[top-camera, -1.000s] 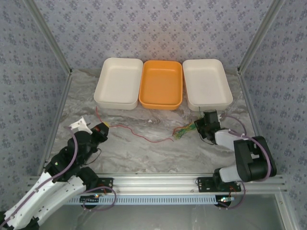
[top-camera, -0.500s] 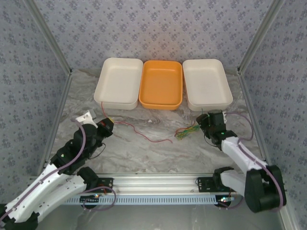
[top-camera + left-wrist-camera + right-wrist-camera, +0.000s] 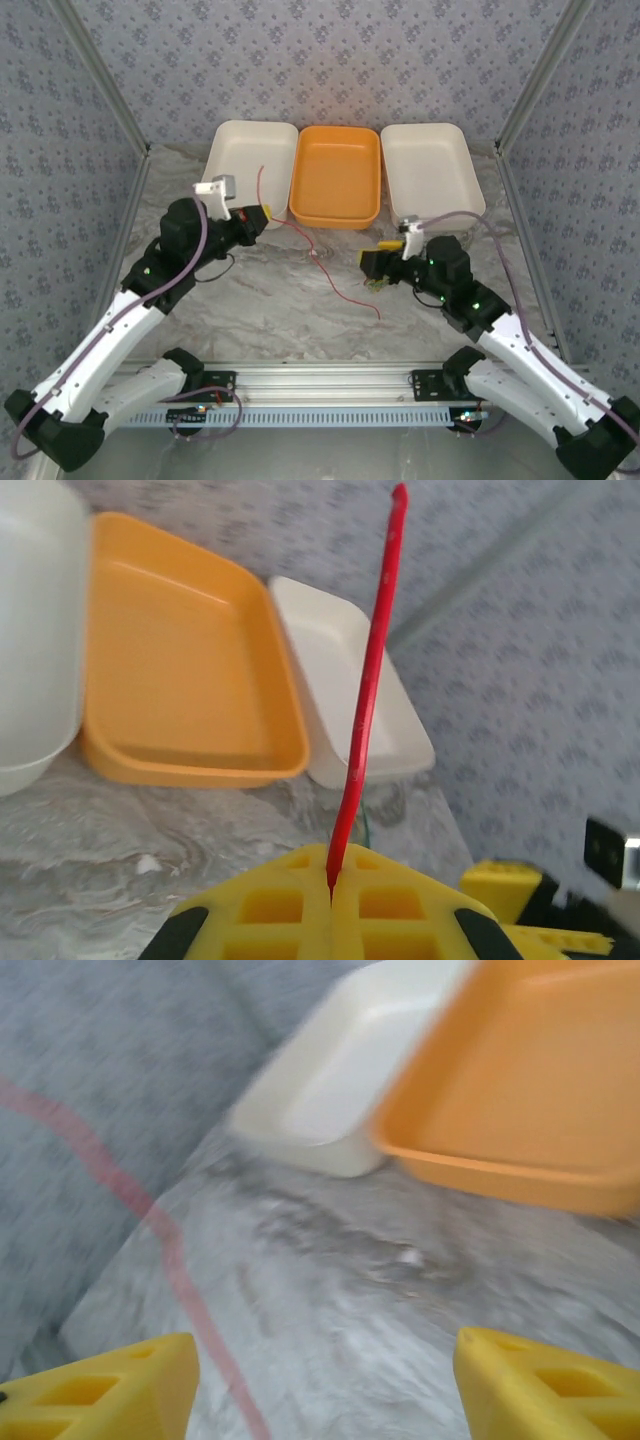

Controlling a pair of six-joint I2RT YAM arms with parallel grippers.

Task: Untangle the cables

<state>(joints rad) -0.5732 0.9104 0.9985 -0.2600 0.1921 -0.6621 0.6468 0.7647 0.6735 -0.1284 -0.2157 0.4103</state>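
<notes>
My left gripper [image 3: 262, 215] is raised in front of the trays and shut on a red cable [image 3: 335, 285]. The cable's short end sticks up past the fingers, and the rest trails down to the table toward the front right. In the left wrist view the yellow fingers [image 3: 270, 910] pinch the red cable [image 3: 370, 680] tightly. My right gripper [image 3: 383, 255] hovers open over a small green and yellow cable bundle [image 3: 375, 285], holding nothing. In the right wrist view its fingertips [image 3: 100, 1390] stand wide apart, with the red cable [image 3: 150, 1220] blurred at the left.
Three trays stand in a row at the back: a white one [image 3: 245, 175], an orange one [image 3: 336, 180] and another white one [image 3: 430, 175]. Patterned walls and metal posts close in the sides. A rail runs along the front edge.
The left arm rose and swung toward the trays, lifting the red cable with it. The right gripper opened, let go of the green and yellow bundle, and moved up and left.
</notes>
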